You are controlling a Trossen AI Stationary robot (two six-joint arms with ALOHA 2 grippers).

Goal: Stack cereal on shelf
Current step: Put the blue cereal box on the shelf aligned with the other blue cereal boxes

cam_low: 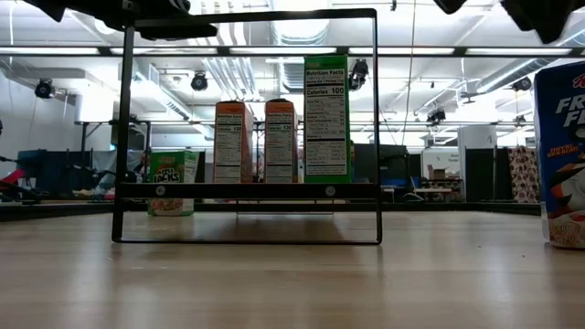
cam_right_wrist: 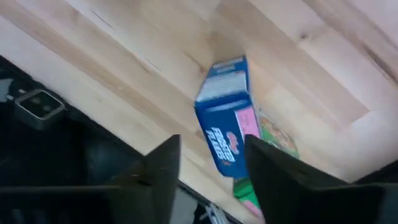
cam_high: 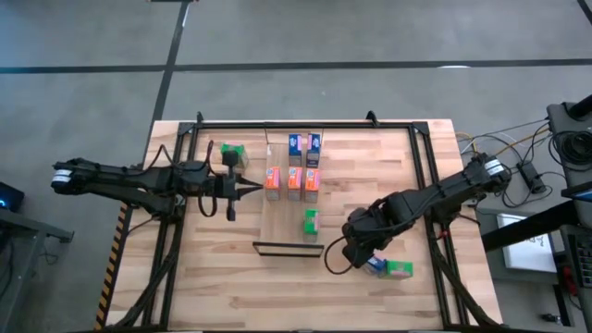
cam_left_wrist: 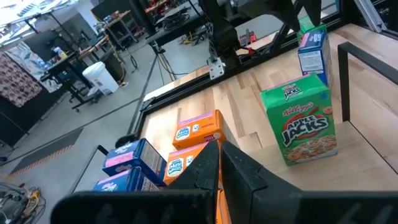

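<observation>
Right gripper [cam_right_wrist: 208,171] fingers spread, hovering over blue cereal box [cam_right_wrist: 225,118], not gripping; green box [cam_high: 399,269] lies just beside it. Left gripper [cam_high: 230,189] clenched, empty, beside shelf [cam_high: 287,231]. Shelf carries three orange boxes [cam_high: 293,180], two blue boxes [cam_high: 304,143], one Apple Jacks box [cam_left_wrist: 300,118]. Another green box [cam_high: 232,154] is off-shelf near the left gripper.

Right gripper [cam_high: 363,259] sits low over planked wooden tabletop [cam_high: 231,277], jaws apart, small blue cardboard cereal box [cam_high: 376,266] just beside it, green box [cam_high: 399,269] touching that. Left gripper [cam_high: 248,189] pinched shut, orange boxes [cam_high: 292,181] just ahead on light wood shelf panel [cam_high: 282,227].
</observation>
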